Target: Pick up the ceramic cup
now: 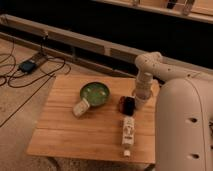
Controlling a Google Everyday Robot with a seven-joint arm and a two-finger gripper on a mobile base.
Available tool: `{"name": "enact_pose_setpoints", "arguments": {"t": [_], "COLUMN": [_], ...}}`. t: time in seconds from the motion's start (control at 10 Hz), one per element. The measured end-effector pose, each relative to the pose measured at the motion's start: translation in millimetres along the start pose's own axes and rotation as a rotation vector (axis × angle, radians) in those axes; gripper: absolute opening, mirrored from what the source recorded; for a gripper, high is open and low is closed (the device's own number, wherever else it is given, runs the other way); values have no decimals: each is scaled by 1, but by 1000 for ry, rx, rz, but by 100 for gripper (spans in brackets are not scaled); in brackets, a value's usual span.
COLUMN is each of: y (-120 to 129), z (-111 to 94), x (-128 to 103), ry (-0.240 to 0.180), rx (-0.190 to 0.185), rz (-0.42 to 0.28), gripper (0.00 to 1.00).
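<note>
The ceramic cup (141, 98) is a small white round cup near the right edge of the wooden table (75, 135). My gripper (140, 95) points straight down at the end of the white arm and sits right over the cup, hiding most of it. Only a pale part of the cup shows below the wrist. I cannot tell whether the cup is held.
A green bowl (95, 93) stands mid-table with a beige cup (81, 107) tipped on its side at its left front. A dark red and black object (127, 105) lies just left of the gripper. A long white bottle (128, 133) lies near the front right. Cables and a blue device (27, 65) lie on the floor at left.
</note>
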Motion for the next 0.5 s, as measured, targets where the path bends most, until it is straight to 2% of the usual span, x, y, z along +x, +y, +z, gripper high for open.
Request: {"name": "enact_pose_setpoints", "arguments": {"t": [0.3, 0.5], "y": [41, 51], "z": [-14, -18], "x": [-16, -22], "ry": [2, 5], "rx": [-3, -1], "rz": [6, 13], "gripper": [3, 3]}}
